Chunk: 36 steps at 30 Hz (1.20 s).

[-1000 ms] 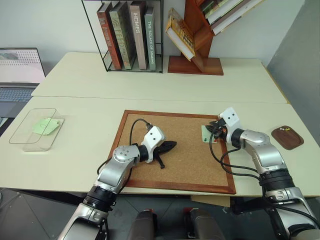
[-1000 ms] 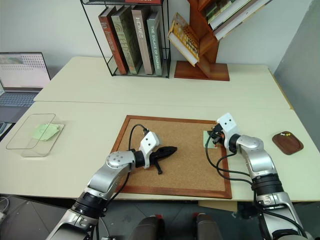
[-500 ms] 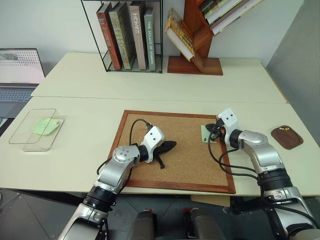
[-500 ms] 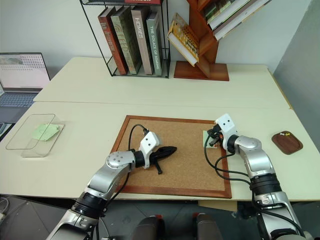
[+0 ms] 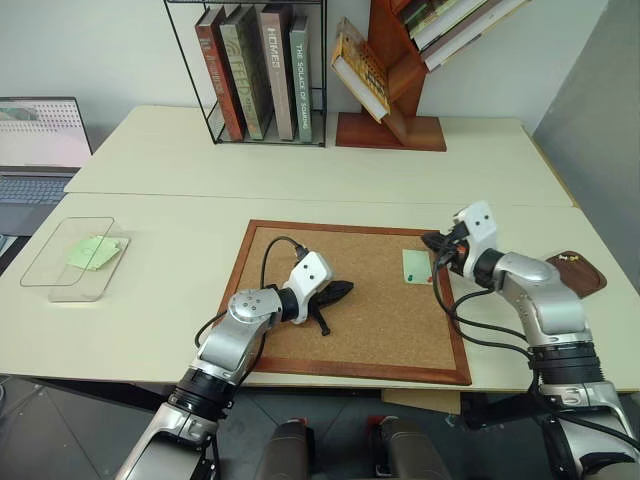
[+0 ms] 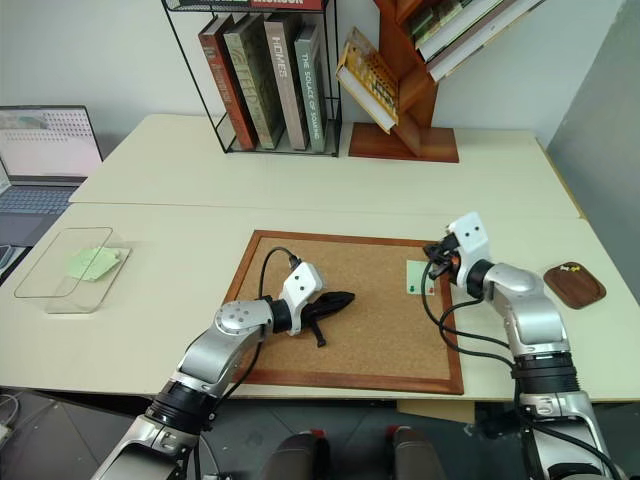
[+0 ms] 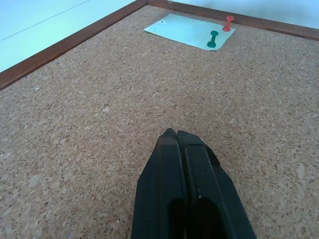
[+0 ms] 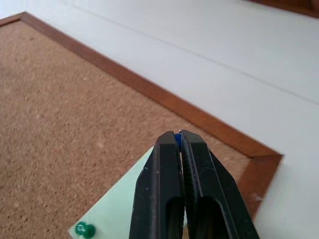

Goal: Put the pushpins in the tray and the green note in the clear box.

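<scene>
Right claw (image 8: 175,135) is clenched on what looks like a blue pushpin (image 8: 177,137), just a sliver showing between the tips, and hangs over the right edge of the cork board (image 5: 350,340), just past the green note (image 5: 418,266). Left claw (image 7: 175,133) is clenched on nothing, low over the middle of the board. The note lies flat near the board's right edge, pinned by a green pushpin (image 7: 213,40) and a red pushpin (image 7: 228,23), so it cannot go to the clear box (image 5: 60,280) yet. That box sits well apart at the far left of the tabletop (image 5: 150,320), with a crumpled green paper (image 5: 88,250) inside. The tray (image 5: 580,280) sits to the right of the board, near the right arm, with pale specks (image 5: 568,258) in it, probably pins. Risks: the grip on the blue pin is thin, so a jolt on the way to the tray could let it slip and roll off the tabletop; releasing too high could bounce it over the low rim. Later, tugging the note with either pin left in would likely tear it. Hard to tell: how much of the pin sits between the tips, how many pins are in the tray and their colours, and whether the right arm hides another pin.
</scene>
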Tool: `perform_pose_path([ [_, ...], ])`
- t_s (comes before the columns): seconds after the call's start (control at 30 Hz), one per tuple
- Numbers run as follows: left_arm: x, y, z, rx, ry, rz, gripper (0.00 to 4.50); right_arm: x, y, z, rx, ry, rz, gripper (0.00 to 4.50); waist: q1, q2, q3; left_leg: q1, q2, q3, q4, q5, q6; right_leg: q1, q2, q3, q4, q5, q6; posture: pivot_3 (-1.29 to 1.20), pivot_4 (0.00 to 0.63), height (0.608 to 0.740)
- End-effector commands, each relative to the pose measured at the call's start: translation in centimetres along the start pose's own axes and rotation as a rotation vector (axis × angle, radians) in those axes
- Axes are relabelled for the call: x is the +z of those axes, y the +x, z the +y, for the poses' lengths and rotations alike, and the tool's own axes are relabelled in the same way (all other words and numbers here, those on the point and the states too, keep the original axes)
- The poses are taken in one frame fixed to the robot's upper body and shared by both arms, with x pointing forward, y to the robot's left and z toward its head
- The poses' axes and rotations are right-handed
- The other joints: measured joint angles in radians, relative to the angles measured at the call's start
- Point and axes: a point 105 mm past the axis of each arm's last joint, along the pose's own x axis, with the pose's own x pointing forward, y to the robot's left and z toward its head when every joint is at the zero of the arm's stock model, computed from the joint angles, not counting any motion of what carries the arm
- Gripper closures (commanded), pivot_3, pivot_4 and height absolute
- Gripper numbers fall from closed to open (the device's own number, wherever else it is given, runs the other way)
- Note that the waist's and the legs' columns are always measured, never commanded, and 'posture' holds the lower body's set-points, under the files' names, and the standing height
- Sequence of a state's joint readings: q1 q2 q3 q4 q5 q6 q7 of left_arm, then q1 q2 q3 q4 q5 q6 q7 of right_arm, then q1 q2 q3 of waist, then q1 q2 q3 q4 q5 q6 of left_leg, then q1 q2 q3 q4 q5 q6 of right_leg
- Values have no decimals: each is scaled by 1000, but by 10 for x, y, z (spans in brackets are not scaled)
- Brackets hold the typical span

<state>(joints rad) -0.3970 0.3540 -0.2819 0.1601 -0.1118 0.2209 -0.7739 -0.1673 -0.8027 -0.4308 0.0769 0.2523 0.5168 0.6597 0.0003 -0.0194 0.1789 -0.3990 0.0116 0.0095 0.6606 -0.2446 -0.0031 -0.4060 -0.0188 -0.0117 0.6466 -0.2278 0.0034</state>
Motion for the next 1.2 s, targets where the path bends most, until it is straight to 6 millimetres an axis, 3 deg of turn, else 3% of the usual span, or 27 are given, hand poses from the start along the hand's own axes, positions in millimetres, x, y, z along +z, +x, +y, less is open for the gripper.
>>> perform_pose_path([
  [0.03, -26, 2, -1, 5, -21, 101, 4500, -15, -5, -23, -102, -36, 35, 4486, -1, 2, -1, 0, 0, 0, 0, 0, 0, 0, 0, 0, 0, 0, 0, 0, 150, 740],
  [0.2, -24, 4, 0, 6, -18, 93, 4500, -30, 6, -35, -187, -27, 68, 4486, -2, 6, -3, 0, -1, 1, 0, 0, 1, 0, 0, 1, -1, 0, 0, 0, 150, 740],
  [0.47, -25, 2, -1, 12, -19, 92, 4500, -38, 25, -41, -234, -27, 100, 4486, -2, 7, -4, 0, -2, 1, 0, 1, 1, 0, 1, 1, -1, 0, 1, 0, 150, 740],
  [0.83, -27, -1, 0, 21, -23, 98, 4500, -37, 36, -45, -261, 2, 93, 3028, -3, 7, -4, 0, -2, 1, -1, 1, 1, 0, 3, 1, -1, 1, 2, 0, 150, 740],
  [1.2, -27, -1, 1, 21, -22, 99, 4500, -30, 31, -47, -270, 56, 51, 1658, -3, 7, -4, 0, -2, 1, -1, 1, 1, 0, 3, 1, -1, 1, 2, 0, 150, 740],
])
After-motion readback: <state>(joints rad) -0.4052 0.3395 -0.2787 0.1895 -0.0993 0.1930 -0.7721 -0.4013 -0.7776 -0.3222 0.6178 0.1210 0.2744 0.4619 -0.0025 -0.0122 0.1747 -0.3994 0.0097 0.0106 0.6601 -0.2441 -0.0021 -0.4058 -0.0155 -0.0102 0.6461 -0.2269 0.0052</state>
